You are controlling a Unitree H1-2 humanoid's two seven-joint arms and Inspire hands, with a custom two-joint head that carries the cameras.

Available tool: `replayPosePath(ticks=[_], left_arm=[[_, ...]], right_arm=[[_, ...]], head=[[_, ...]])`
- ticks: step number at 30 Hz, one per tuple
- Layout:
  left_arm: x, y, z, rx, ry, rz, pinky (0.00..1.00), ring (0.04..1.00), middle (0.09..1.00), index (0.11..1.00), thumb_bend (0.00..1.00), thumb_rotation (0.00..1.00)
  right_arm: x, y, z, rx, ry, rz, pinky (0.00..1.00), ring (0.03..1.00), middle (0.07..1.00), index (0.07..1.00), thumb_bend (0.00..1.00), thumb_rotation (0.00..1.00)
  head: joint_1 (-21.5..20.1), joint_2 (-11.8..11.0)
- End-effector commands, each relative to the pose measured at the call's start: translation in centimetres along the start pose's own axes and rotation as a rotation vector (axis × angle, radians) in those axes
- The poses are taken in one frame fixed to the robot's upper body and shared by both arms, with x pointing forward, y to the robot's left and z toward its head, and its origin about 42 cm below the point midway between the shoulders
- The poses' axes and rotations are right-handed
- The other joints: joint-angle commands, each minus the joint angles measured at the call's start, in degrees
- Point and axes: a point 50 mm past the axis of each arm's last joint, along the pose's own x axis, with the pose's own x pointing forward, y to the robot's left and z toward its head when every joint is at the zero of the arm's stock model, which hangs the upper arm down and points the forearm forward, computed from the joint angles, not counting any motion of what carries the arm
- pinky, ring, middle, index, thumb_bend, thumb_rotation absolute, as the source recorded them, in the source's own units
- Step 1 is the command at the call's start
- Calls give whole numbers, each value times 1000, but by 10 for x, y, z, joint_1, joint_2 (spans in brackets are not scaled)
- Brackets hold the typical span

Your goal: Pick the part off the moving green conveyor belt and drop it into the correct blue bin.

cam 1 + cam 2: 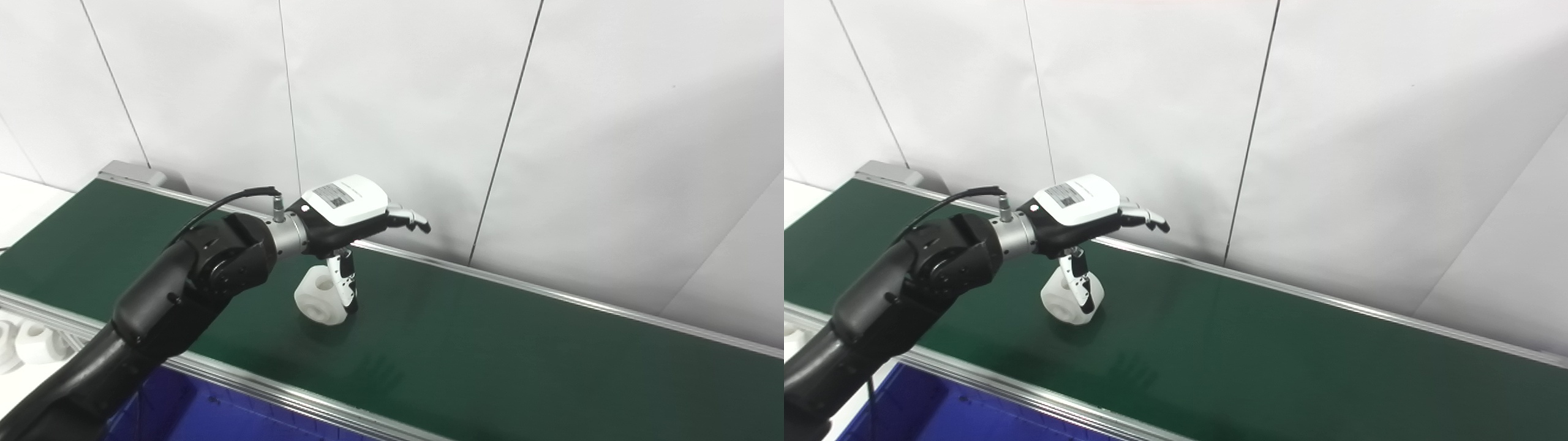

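The left hand hangs over the green belt, fingers spread, thumb clear of the white part beneath it. Only the left eye view shows more white parts left of the belt.

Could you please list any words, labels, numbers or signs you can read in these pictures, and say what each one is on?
Nothing here can be read.
Label on the white back cover of the left hand: a small sticker with a dark code-like patch and fine print, too small and blurred to read in either view.
White part, green conveyor belt, blue bin, wall panels: no markings visible.
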Motion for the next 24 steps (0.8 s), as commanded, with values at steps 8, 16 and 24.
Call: replayPosePath(ticks=[8, 16, 24], left_arm=[[8, -7, -26, 46, 134, -110, 676, 814, 845, 855, 1000, 179], [16, -42, -34, 12, 202, -140, 704, 834, 859, 861, 1000, 235], [29, -81, -29, -5, 240, -49, 730, 838, 852, 843, 1000, 229]], right_arm=[[-1, 5, 9, 2, -6, 12, 997, 942, 954, 948, 899, 1000], [-3, 5, 12, 0, -3, 18, 1000, 926, 949, 945, 874, 1000], [-4, 7, 14, 1, 3, 20, 1000, 916, 941, 941, 874, 1000]], head=[[-2, 8], [-4, 15], [-7, 18]])
